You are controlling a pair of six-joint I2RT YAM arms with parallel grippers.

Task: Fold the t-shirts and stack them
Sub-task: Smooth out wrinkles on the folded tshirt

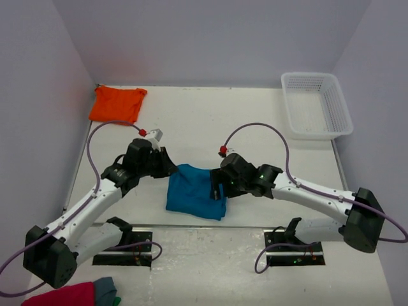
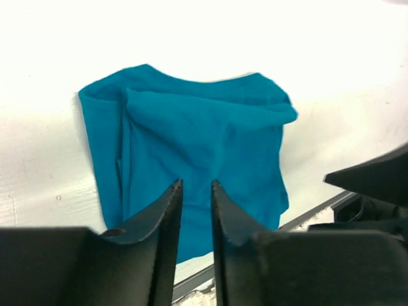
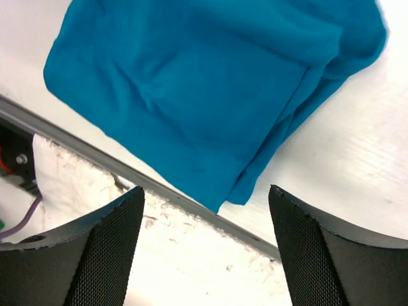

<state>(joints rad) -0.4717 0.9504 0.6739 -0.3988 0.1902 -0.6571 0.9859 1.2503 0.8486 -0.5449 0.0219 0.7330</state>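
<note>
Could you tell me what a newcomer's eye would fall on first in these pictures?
The teal-blue t-shirt stands out first. It lies roughly folded near the middle of the table's near edge, between the left gripper and the right gripper, neither of which is holding it. Next come the orange t-shirt, folded in the far-left corner, and the white basket at the far right.

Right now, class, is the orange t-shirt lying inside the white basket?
No, the orange t-shirt lies far left, the white basket far right.
</note>
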